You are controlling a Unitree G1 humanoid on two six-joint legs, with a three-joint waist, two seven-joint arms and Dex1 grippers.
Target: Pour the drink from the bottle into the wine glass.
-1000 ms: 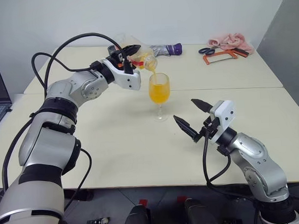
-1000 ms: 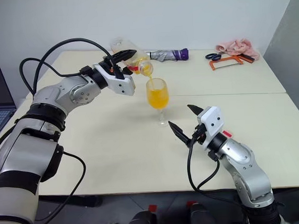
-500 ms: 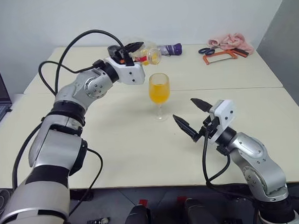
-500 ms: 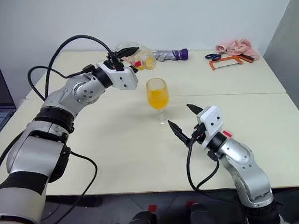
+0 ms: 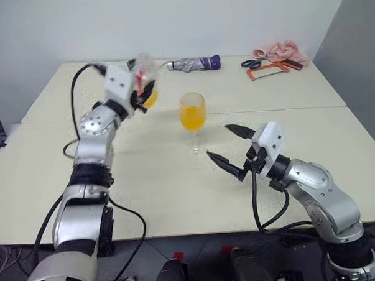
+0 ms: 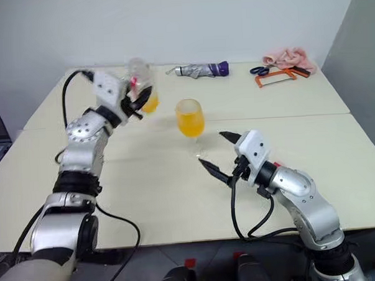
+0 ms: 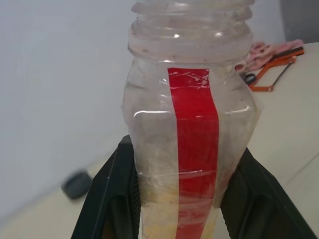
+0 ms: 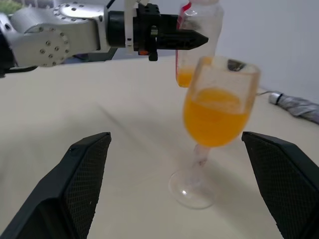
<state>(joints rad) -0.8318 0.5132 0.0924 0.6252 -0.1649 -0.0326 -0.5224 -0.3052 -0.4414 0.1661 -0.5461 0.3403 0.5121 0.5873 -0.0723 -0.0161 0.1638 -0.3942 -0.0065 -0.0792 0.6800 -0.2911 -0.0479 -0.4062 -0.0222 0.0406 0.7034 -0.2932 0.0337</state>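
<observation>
Your left hand (image 5: pixel 140 93) grips the bottle (image 5: pixel 144 80) upright at upper left of the frame, keeping the leftover drink (image 5: pixel 151 100) inside. Your right hand (image 5: pixel 228 148) hangs wide open and empty, lower right of the filled wine glass (image 5: pixel 192 112) on the tabletop (image 5: pixel 297 92); the bottle's cap isn't discernible.

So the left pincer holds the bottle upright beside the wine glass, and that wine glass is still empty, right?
Not quite. The left pincer does hold the bottle upright beside the wine glass, but the glass is not empty: the right wrist view shows its bowl about half full of the orange drink.
</observation>
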